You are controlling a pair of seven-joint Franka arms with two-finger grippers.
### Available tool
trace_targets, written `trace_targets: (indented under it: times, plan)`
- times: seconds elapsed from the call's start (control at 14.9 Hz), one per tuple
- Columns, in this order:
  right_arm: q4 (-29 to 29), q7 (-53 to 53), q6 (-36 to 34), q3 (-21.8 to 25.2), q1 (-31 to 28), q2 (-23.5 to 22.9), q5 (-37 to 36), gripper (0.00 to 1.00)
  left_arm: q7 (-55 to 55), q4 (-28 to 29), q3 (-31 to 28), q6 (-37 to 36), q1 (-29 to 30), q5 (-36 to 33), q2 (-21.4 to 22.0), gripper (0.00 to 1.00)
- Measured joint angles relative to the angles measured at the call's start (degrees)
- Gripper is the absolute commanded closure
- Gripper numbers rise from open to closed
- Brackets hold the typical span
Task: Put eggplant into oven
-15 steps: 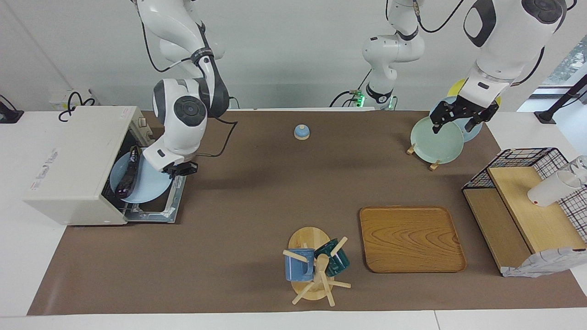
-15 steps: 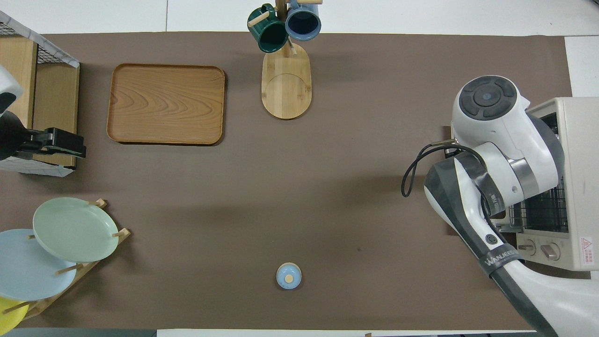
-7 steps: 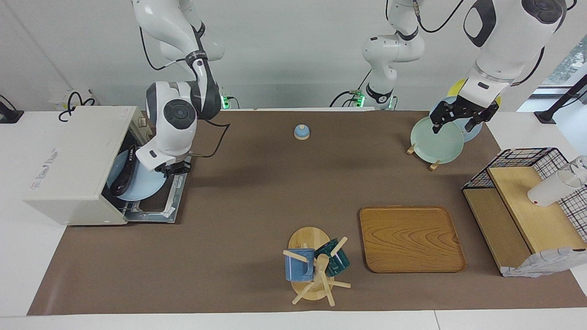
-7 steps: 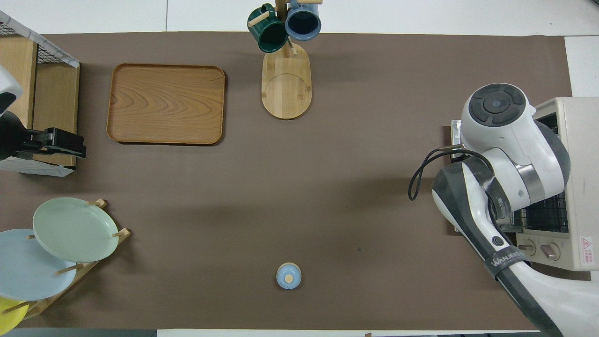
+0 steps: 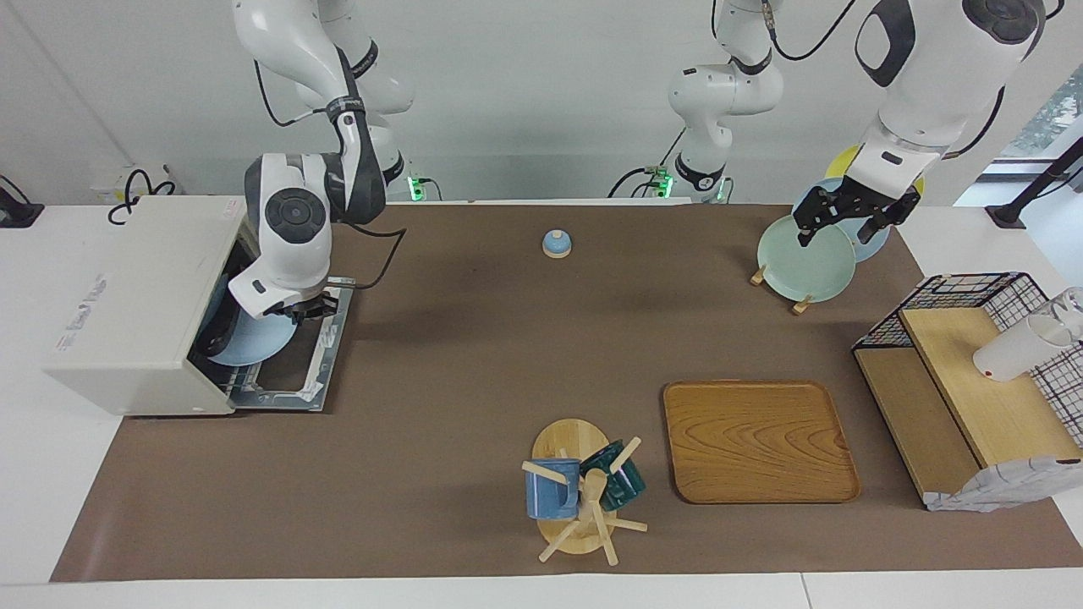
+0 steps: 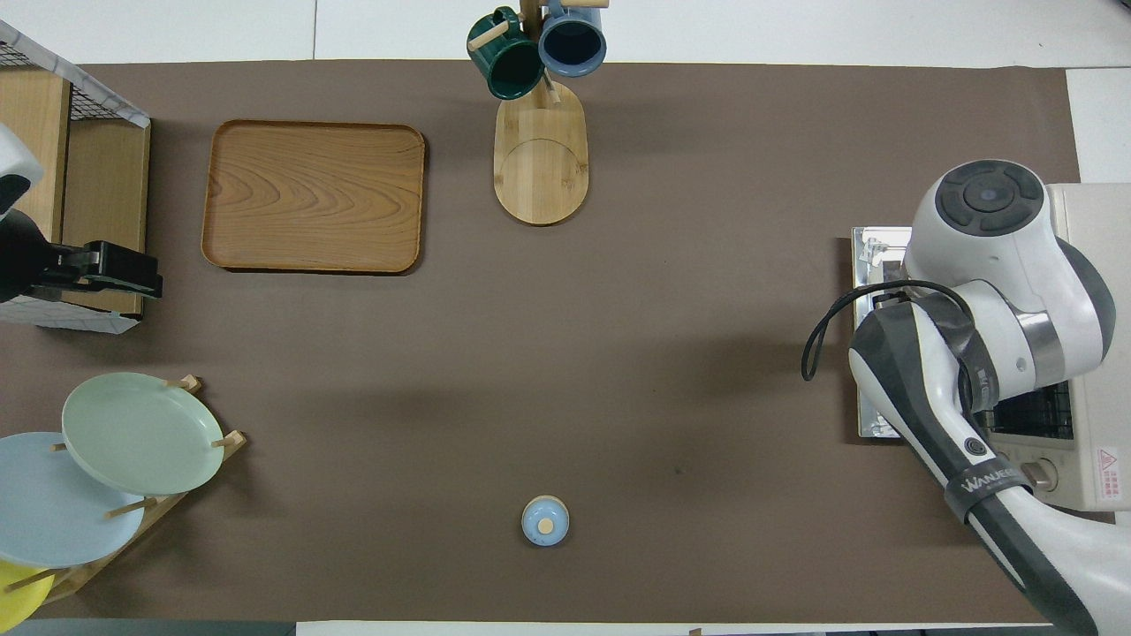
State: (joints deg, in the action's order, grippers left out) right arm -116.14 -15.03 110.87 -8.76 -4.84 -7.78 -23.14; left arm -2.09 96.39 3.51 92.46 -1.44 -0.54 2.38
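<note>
The oven (image 5: 140, 304) stands at the right arm's end of the table with its door (image 5: 292, 359) dropped flat onto the brown mat (image 5: 440, 355). The right gripper (image 5: 296, 309) sits low at the oven's open mouth, over the door, at the rim of a pale blue plate (image 5: 254, 342) that lies partly inside the cavity and partly out over the door. Its fingers are closed, but whether they clamp the plate's rim cannot be told, since the wrist covers them in the facing view and the arm hides them from above. The eggplant (image 5: 209, 334) shows only as a dark strip on the inner part of the plate, just within the oven's opening; in the overhead view the right arm covers it. The left gripper (image 5: 850, 218) hangs high to the side of a pale green plate (image 5: 804, 258) that leans in a wooden dish rack (image 6: 168, 508) at the left arm's end, with its fingers (image 5: 804, 228) spread wide and nothing between them. A small blue knob-topped lid (image 5: 556, 244) rests on the mat close to the robots. A wooden tray (image 5: 757, 440) and a mug stand (image 5: 575, 499) carrying a blue mug (image 5: 550, 491) and a green mug (image 5: 618, 478) lie farther from the robots.
</note>
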Motion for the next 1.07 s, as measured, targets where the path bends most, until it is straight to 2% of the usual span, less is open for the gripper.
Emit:
trace_targets:
  times: [0.2,0.27,0.47,0.67,0.94,1.01,1.07]
  plan:
    - [-0.8,2.5,0.5,0.0,-1.2,0.6,0.2,1.0,0.0,0.0,0.0,0.0,0.0,0.0,0.0,0.0]
    - [-0.9,4.3,1.0,0.0,-2.2,0.7,0.8,0.97,0.0,0.0,0.0,0.0,0.0,0.0,0.0,0.0]
    - [-1.1,7.5,1.9,0.0,-4.6,1.0,3.1,0.75,0.0,0.0,0.0,0.0,0.0,0.0,0.0,0.0]
    - [-1.4,7.7,2.3,-0.1,-4.6,1.0,4.4,0.69,0.0,0.0,0.0,0.0,0.0,0.0,0.0,0.0]
    - [-0.4,7.7,1.6,-0.7,-4.1,1.7,10.2,0.7,0.0,0.0,0.0,0.0,0.0,0.0,0.0,0.0]
    - [0.7,7.7,0.3,-0.9,-3.1,2.3,11.3,0.73,0.0,0.0,0.0,0.0,0.0,0.0,0.0,0.0]
    - [2.1,7.7,-1.3,-1.1,-1.7,2.8,11.8,0.84,0.0,0.0,0.0,0.0,0.0,0.0,0.0,0.0]
